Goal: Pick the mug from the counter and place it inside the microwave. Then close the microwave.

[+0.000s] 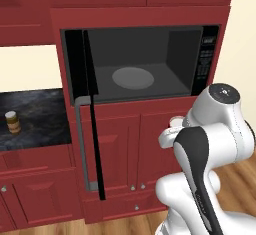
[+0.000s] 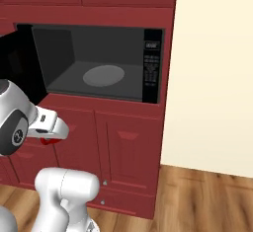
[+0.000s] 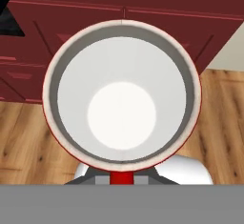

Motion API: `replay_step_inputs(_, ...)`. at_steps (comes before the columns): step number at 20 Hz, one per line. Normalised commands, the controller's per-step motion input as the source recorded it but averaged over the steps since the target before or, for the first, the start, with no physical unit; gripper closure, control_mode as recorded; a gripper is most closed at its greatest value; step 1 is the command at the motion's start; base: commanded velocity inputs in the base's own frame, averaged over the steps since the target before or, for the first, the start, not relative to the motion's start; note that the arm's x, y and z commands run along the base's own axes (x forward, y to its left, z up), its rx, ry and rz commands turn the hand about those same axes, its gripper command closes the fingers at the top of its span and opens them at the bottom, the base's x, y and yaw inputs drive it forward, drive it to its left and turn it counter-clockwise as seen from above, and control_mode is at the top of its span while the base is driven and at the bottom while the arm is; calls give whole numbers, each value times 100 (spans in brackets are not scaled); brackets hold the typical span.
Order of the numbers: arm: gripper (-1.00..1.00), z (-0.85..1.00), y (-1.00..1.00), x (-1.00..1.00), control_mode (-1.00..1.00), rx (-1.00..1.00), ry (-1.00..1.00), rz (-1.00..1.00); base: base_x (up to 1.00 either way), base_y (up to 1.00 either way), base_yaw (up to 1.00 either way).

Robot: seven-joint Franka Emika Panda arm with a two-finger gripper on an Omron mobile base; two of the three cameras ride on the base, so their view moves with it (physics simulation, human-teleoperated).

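Note:
The red mug [image 3: 121, 94] hangs right in front of the hand camera, its white inside facing me and its red handle toward the bottom edge. My gripper [image 2: 50, 133] is shut on the mug [image 2: 49, 140], of which a red sliver peeks out under the hand, in front of the lower cabinets and below the microwave [image 2: 104, 63]. The microwave [image 1: 145, 69] stands open, with a bare grey turntable [image 1: 132, 77] inside. Its black door [image 1: 85, 99] is swung out to the left. My fingertips show on either side of the red handle.
On the dark counter [image 1: 40, 121] at the left stands a small brown jar [image 1: 12, 121]. Red lower cabinet doors [image 3: 157, 23] and wooden floor [image 3: 28, 137] lie beneath the mug. A cream wall [image 2: 217, 73] is right of the button panel [image 2: 152, 63].

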Motion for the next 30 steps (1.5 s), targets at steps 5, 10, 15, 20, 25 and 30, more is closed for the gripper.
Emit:
replay_step_inputs(5, 100, 0, 0, 0, 100, 0, 0, 0, 1, 11, 0)
replay_step_inputs(10, 100, 0, 0, 0, 100, 0, 0, 0, 1, 25, -3)
replay_step_inputs(15, 100, 0, 0, 0, 100, 0, 0, 0, 5, 28, -8)
replay_step_inputs(20, 100, 0, 0, 0, 100, 0, 0, 0, 8, 8, -5)
replay_step_inputs(25, 100, 0, 0, 0, 100, 0, 0, 0, 0, 0, 0)
replay_step_inputs(30, 100, 0, 0, 0, 100, 0, 0, 0, 0, 0, 0)
